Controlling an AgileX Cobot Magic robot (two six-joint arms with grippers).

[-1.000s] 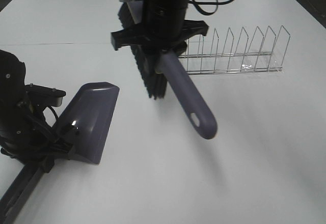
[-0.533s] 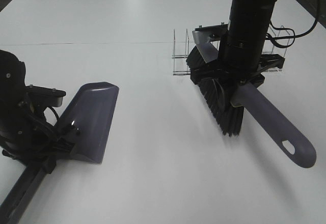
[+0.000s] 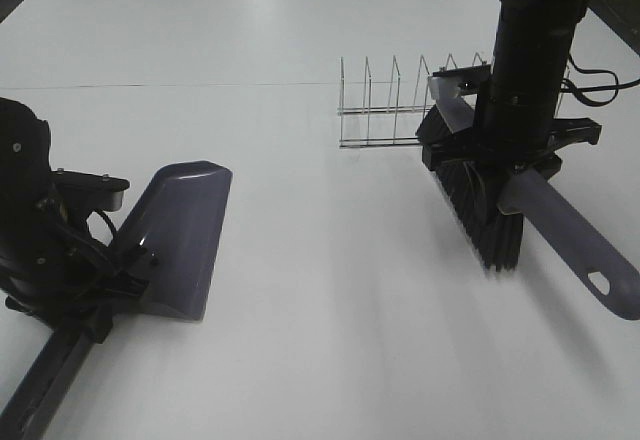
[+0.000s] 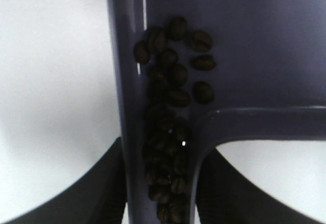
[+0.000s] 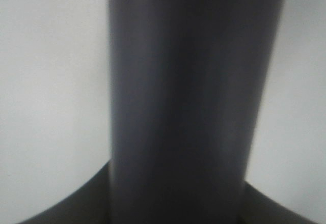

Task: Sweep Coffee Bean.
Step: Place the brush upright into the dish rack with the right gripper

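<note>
Sweep looks finished. The coffee beans (image 4: 170, 132) sit piled in the dustpan (image 3: 180, 245), along its side wall and down the handle channel, centre to bottom of the left wrist view. No beans are visible on the table (image 3: 320, 360) in the high view. The left gripper (image 3: 105, 295), lower left of the frame, is clenched on the dustpan handle. The right gripper (image 3: 510, 160), right of the frame, is clamped on the brush (image 3: 480, 210), bristles down and well apart from the pan, just in front of the wire rack (image 3: 400, 110). Next move, likely: park the brush and keep the pan tipped back so the beans stay in.
</note>
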